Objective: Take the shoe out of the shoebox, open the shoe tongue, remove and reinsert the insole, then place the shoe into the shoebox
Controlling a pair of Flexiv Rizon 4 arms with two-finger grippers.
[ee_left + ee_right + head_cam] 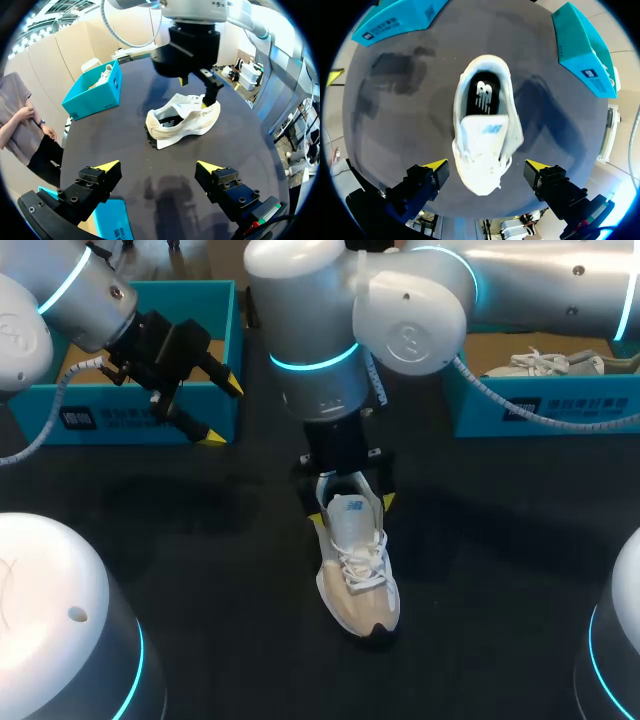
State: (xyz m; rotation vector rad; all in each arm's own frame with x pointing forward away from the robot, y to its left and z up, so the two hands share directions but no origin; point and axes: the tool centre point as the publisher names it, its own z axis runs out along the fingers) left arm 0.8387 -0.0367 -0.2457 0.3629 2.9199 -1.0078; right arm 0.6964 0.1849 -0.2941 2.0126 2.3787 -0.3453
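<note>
shoe (357, 565) out of the shoebox (110, 425), insole (482, 95) seated, lies just under the right gripper (352, 508), fingers spread; left gripper (223, 413) released too; reboxing apparently remains.

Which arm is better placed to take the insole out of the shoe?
Right: the right end effector hangs open directly over the shoe; the left end effector is off by the blue box.

White shoe (358, 565), black insole (483, 93), teal shoebox (150, 410)
</note>
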